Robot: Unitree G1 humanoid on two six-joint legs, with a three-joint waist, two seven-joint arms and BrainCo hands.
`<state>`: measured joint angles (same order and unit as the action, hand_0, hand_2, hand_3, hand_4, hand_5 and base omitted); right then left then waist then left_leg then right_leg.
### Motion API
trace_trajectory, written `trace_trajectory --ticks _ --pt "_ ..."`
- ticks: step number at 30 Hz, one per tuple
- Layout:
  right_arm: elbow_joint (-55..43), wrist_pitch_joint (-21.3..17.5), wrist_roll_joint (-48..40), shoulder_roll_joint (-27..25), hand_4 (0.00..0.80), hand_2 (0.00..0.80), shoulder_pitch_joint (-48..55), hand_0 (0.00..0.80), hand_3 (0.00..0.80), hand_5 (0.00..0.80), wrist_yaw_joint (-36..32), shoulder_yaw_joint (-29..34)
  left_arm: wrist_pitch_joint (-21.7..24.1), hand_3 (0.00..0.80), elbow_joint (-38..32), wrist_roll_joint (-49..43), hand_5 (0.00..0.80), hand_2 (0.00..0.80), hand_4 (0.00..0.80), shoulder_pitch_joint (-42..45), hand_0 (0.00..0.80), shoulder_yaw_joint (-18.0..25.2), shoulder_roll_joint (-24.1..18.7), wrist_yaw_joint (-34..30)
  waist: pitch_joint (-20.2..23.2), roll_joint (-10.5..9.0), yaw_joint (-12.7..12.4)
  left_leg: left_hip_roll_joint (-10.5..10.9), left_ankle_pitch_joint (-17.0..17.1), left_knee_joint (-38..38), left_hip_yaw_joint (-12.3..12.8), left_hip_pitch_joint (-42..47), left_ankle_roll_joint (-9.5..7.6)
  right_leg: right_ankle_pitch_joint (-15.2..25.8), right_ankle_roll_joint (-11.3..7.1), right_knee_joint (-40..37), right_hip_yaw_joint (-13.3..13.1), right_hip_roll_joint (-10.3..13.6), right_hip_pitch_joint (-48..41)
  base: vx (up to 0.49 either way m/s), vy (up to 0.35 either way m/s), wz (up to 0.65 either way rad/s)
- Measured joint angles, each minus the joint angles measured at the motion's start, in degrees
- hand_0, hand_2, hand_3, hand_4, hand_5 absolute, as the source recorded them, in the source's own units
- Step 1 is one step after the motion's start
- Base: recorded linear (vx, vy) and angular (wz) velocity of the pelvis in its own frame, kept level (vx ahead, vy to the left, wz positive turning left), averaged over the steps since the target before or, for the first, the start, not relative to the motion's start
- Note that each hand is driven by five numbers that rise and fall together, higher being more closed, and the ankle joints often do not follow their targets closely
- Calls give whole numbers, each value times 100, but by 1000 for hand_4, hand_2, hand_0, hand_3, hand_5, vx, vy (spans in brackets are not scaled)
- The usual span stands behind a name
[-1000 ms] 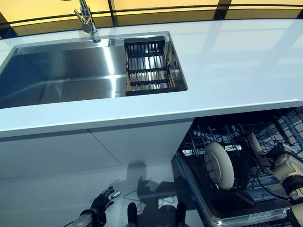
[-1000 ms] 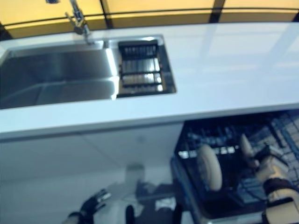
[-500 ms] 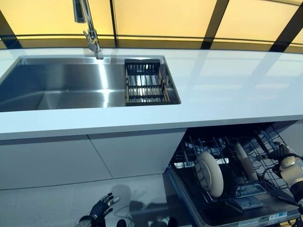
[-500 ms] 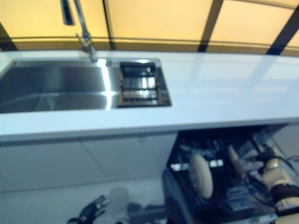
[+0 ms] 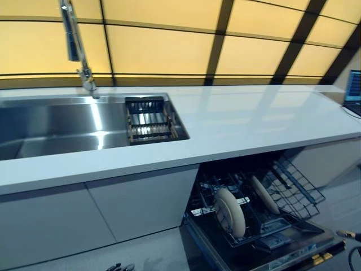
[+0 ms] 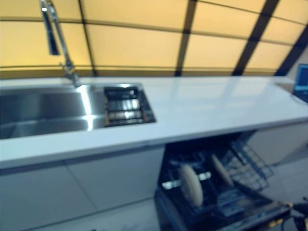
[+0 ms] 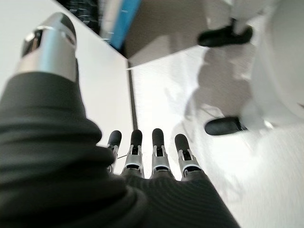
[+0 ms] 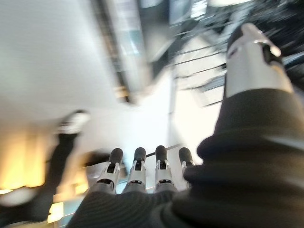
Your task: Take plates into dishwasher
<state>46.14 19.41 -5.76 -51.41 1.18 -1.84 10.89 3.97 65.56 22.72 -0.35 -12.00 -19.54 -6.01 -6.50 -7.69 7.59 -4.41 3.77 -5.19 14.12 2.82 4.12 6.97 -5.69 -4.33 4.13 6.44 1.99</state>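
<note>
1. At your far left the tall faucet [image 5: 75, 48] rises over the steel sink [image 5: 51, 125]; the sink's left end is cut off by the frame edge.
2. In the sink's right end sits a dark drying rack [image 5: 149, 119]. It looks bare, though glare on its bars makes that hard to confirm.
3. The white countertop [image 5: 254, 121] runs on to the right, where a corner of a blue screen [image 5: 355, 90] is cut off at the edge.
4. Below the counter, the dishwasher [image 5: 265, 257] stands open with its lower rack [image 5: 293, 192] pulled out.
5. Two cream plates stand on edge in that rack: the near plate [image 5: 230, 212] toward its left and the far plate [image 5: 264, 195] just to its right, apart from each other. Their lower rims are hidden among the wires.
6. Your left hand [image 7: 152, 161] barely shows at the bottom of the head view. Its wrist view shows straight, relaxed fingers over the pale floor, holding nothing.
7. Your right hand [image 8: 137, 173] is only a sliver at the head view's lower right. Its blurred wrist view shows the fingers extended and empty.
</note>
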Motion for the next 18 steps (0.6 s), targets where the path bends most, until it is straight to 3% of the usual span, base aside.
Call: trace_trajectory --ticks 2,4,5,7,8,9,11,12,14,16,17,18 --pt "93 -21 -182 140 0 0 -3 0 0 0 41 2 -123 0 29 -102 0 0 0 -72 0 4 -59 188 13 -39 137 7 17 13 141 -166 -22 47 -74 71 -55 14 234 -281 33 -42" --pt "146 2 -358 353 0 0 -2 0 0 0 62 0 -262 0 85 -114 0 0 0 -244 0 36 -137 345 -13 -151 256 59 50 62 267 -314 -73 168 -266 1 -73 71 410 -345 -33 -39" --pt "285 -18 -462 461 0 0 -73 0 0 0 84 -20 -322 0 101 -63 0 0 0 -387 0 64 -150 411 -39 -155 243 101 96 55 479 -402 -213 -51 -672 -88 -116 137 578 -266 -96 -46" --pt "655 -29 -571 633 0 0 -185 0 0 0 58 -17 -345 0 169 -30 0 0 0 -561 0 261 -122 462 -39 145 78 -345 134 6 647 -665 -218 -325 -478 818 37 -88 1060 -237 -124 -58" --pt "763 -33 -622 670 0 0 -156 0 0 0 -25 -17 -353 0 217 68 0 0 0 -615 0 260 -168 480 -81 261 -67 -592 162 44 803 -684 -209 -500 -442 1716 82 -162 1114 -255 -200 -48" --pt "951 -65 -621 660 0 0 -140 0 0 0 -44 2 -370 0 322 67 0 0 0 -627 0 257 -226 480 -75 288 -174 -686 210 86 828 -650 -174 -752 -604 2260 49 -33 915 -237 -206 -33" --pt "1344 -162 -620 623 0 0 -199 0 0 0 -81 28 -427 0 551 68 0 0 0 -626 0 252 -300 480 22 141 -299 -695 223 166 861 -661 -154 -941 -857 2515 -133 287 499 -182 -230 -21" --pt "1519 -177 -620 623 0 0 -247 0 0 0 -111 27 -481 0 635 72 0 0 0 -611 0 247 -396 487 107 -5 -442 -669 221 211 853 -684 -151 -698 -852 1940 -217 433 89 -151 -239 -27" --pt "1767 -218 -619 603 0 0 -458 0 0 0 -149 26 -537 0 762 162 0 0 0 -555 0 262 -464 511 157 -97 -590 -656 234 243 729 -706 -149 -605 -849 922 -119 402 -416 -238 -394 -36" --pt "1802 -258 -621 586 0 0 -714 0 0 0 -183 22 -609 0 767 366 0 0 0 -476 0 443 -299 540 153 3 -702 -735 221 341 563 -773 -133 -629 -845 602 16 335 -517 -328 -447 -30" --pt "1743 -286 -719 618 0 0 -813 0 0 0 -208 -67 -625 0 778 525 0 0 0 -505 0 526 -235 569 125 45 -690 -853 281 694 499 -1049 -7 -740 -738 617 238 268 -492 -319 -266 16" --pt "1763 -279 -851 720 0 0 -781 0 0 0 -247 -124 -626 0 752 615 0 0 0 -689 0 638 -265 606 73 14 -705 -1000 254 1180 445 -1406 14 -793 -582 626 411 170 -429 -374 -268 50"
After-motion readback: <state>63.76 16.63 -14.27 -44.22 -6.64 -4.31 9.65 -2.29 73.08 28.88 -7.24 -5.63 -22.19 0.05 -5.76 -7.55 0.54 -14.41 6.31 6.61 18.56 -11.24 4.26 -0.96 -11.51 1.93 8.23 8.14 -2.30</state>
